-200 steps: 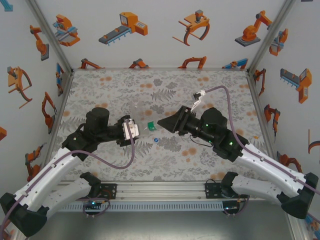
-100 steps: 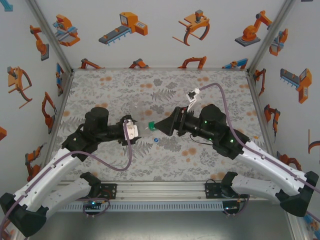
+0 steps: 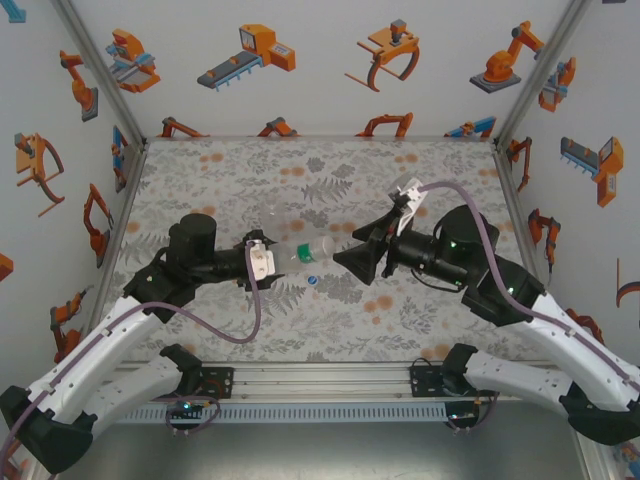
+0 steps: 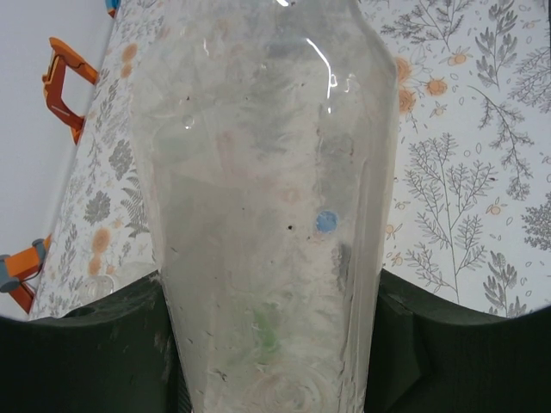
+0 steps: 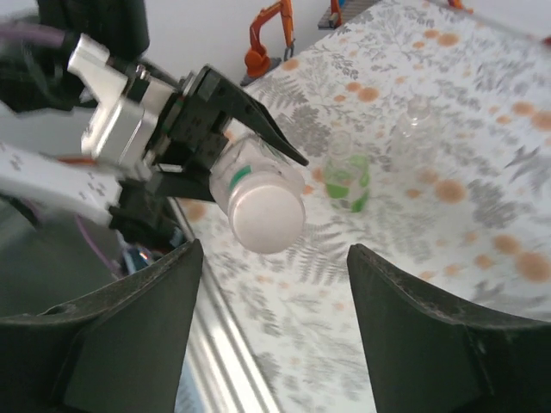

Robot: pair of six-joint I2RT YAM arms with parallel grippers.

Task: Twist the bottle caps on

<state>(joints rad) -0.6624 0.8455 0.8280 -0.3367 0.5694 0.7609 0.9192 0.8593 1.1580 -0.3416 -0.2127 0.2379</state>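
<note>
top view, left of centre: left gripper is clamped tight on the rear part of the labelled bottle. its fingertips are hard to pick apart from the clear plastic there. in the left wrist view the fingers are only dark blocks at the lower corners. the bottle wall stands between them and fills the middle of that frame, cut off at the top and bottom edges, so neck and cap are out of sight. bottle is held off the table, long axis roughly level, mouth end pointing right toward the other arm. the white cap sits on the mouth, seen end-on in the right wrist view. how far it is threaded on, cannot tell. blue cap lies loose on the table just below the bottle in the top view. right of centre: right gripper has its jaws apart, nothing between them, tips just short of the white cap. in the right wrist view a green-tinted bottle and a clear bottle show beyond, right of centre, both blurred, posture unclear.
</note>
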